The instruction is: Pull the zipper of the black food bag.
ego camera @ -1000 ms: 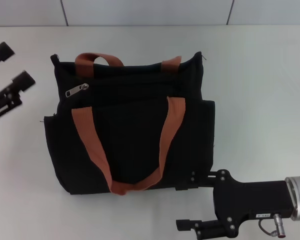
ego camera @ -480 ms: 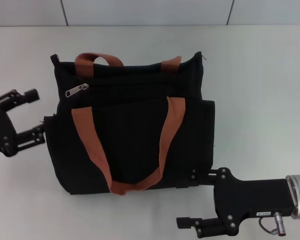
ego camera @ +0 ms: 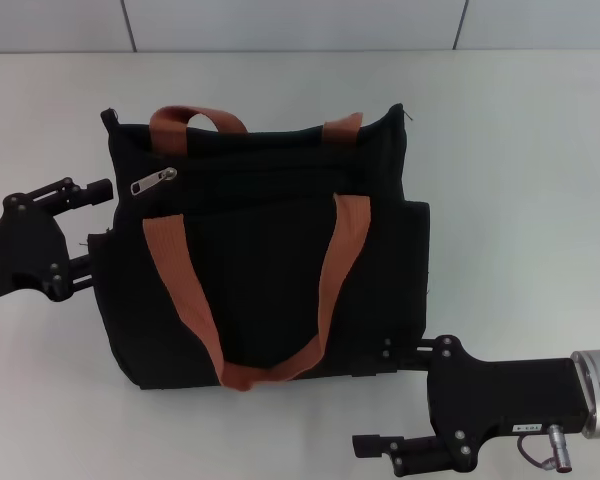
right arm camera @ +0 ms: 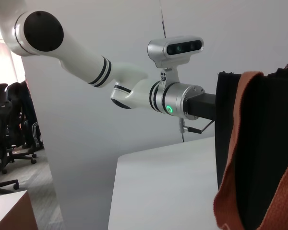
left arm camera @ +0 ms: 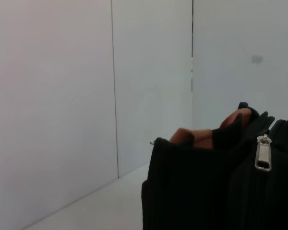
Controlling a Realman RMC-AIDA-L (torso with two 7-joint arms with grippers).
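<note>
Centrally placed: the black food bag point(ego camera: 265, 250) stands upright on the white bench point(ego camera: 520, 170), its mouth edge toward 12 o'clock in the head view.
Straps: two orange-brown straps point(ego camera: 335, 270), one looping down the bag's face toward 6 o'clock, the other arching above the top edge.
Zipper: the zipper point(ego camera: 153, 180), a small silver slider with an oblong tab, sits on the bag's upper panel at about 10 o'clock from the bag's middle, near the left end of its track; nothing touches it.
Left end effector: the left end effector point(ego camera: 88, 232) is at 9 o'clock from the bag, fingers spread wide and holding nothing, the upper finger just beside the bag's upper left corner, the lower finger at the bag's left edge.
Left wrist view: the zipper point(left arm camera: 263, 153) hangs against black fabric, with a strap point(left arm camera: 197, 135) beyond it.
Right end effector: the right end effector point(ego camera: 384, 400) is at 5 o'clock from the bag, fingers apart and empty, the upper finger against the bag's lower right edge.
Right wrist view: bag side and strap point(right arm camera: 245, 158) close up, the left arm point(right arm camera: 134, 86) behind.
</note>
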